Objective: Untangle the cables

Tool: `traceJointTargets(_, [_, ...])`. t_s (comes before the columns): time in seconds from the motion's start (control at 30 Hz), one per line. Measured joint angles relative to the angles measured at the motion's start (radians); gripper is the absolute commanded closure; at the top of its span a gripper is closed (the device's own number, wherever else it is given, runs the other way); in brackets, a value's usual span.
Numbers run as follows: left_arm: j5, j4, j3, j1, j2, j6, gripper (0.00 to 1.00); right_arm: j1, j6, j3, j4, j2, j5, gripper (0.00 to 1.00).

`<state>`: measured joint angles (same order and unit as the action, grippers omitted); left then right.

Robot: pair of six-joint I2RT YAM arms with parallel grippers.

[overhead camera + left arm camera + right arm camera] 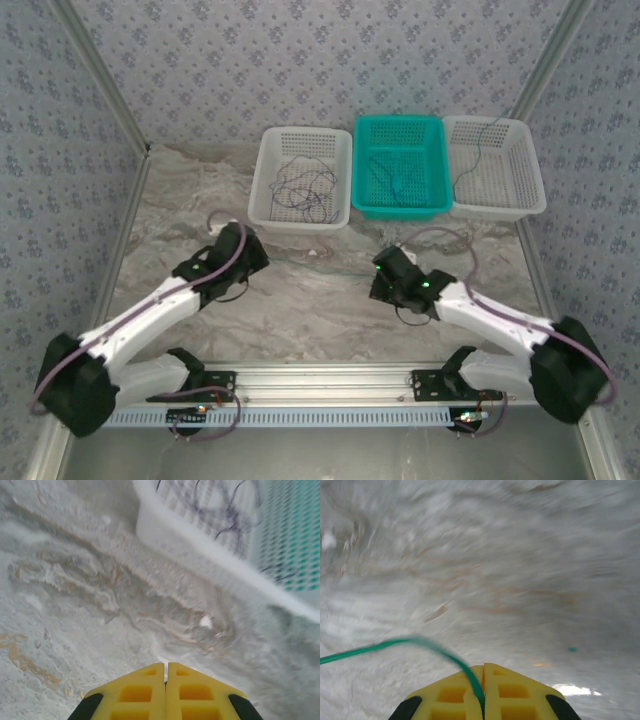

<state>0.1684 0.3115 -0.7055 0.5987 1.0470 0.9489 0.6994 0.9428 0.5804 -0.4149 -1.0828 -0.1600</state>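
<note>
Teal-green cable (395,642): stretched over the table (300,320), long axis roughly 9 to 3 o'clock between the arms. 3 o'clock end pinched in the closed right gripper (484,667). Left gripper (165,666) closed at the 9 o'clock end; hold on cable not discernible. Dark cable (305,185) lying in left white basket (262,180).

Left white basket (295,219), teal basket (400,212) and right white basket (497,208) block my 12 o'clock; teal-green cable (320,268) crosses centre; table (175,200) open at 9 o'clock
</note>
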Motion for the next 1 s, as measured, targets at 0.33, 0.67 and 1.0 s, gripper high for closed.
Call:
traceJointTargets(0.33, [-0.26,-0.161,0.101,-0.028,-0.113,-0.116,1.0,-0.084,0.013,-0.129,0.04,0.318,0.018,0.74])
traceJointTargets(0.67, [-0.291,-0.202,-0.013,0.045,-0.018,-0.302,1.0,-0.043,-0.391,0.059,-0.018,0.399,-0.025,0.07])
traceJointTargets(1.0, [-0.315,-0.229,-0.051,0.108,0.0,-0.373,1.0,0.005,-0.684,0.113,0.357,0.118,0.252,0.11])
